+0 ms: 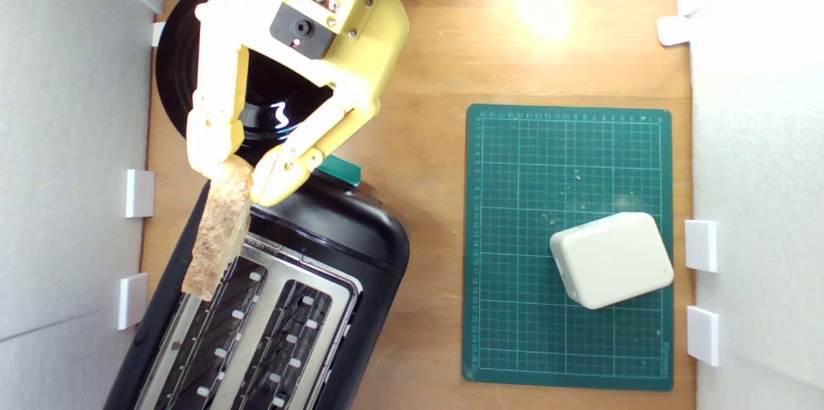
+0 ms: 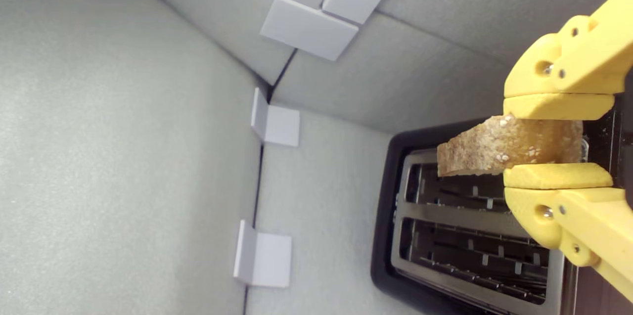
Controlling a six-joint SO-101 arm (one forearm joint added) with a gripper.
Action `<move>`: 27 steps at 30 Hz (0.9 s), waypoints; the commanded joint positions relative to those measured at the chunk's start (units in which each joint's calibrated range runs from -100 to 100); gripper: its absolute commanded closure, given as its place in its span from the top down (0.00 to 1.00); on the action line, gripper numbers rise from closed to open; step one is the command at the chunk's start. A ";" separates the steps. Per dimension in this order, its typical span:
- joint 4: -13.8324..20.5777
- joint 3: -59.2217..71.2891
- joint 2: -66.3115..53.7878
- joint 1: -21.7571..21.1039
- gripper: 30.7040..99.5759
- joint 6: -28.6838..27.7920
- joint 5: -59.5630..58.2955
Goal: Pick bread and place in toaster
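end effector [image 1: 235, 172]: yellow, jaws closed down on one end of the bread, pinching it across its thickness; no other contact seen.
bread [image 1: 219, 233]: held on edge, hanging out past the fingertips [image 2: 556, 176] over the toaster's top plate, above the slot nearer the exterior view's left; not yet inside, as far as i can judge.
toaster [image 1: 360, 236]: black body, silver top plate, two long slots, set at an angle on the surface; teal lever knob [image 1: 340, 168] just beside the end effector.
step in hand, judged: align, then lower. turn the slice parallel to the slot, centre it over the opening, descend slowly, release only once the lower edge is between the guide wires.
risk, judged: far end looks close to the slot's outer rim; could catch there.
plate [image 1: 174, 69]: glossy black, mostly under the arm.
cream box [image 1: 611, 260]: on the green mat [image 1: 515, 333], well apart.
hidden: toaster's far end cut off; height of bread above slot unclear; grip depth hard to read.
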 commanded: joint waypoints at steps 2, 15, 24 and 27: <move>-2.67 -4.26 1.09 2.15 0.26 0.29 -0.23; -5.75 -9.79 6.58 2.71 0.26 0.08 -0.66; -5.84 -9.88 8.08 4.73 0.26 0.50 -0.66; -5.84 -9.98 9.99 5.70 0.26 0.50 -0.74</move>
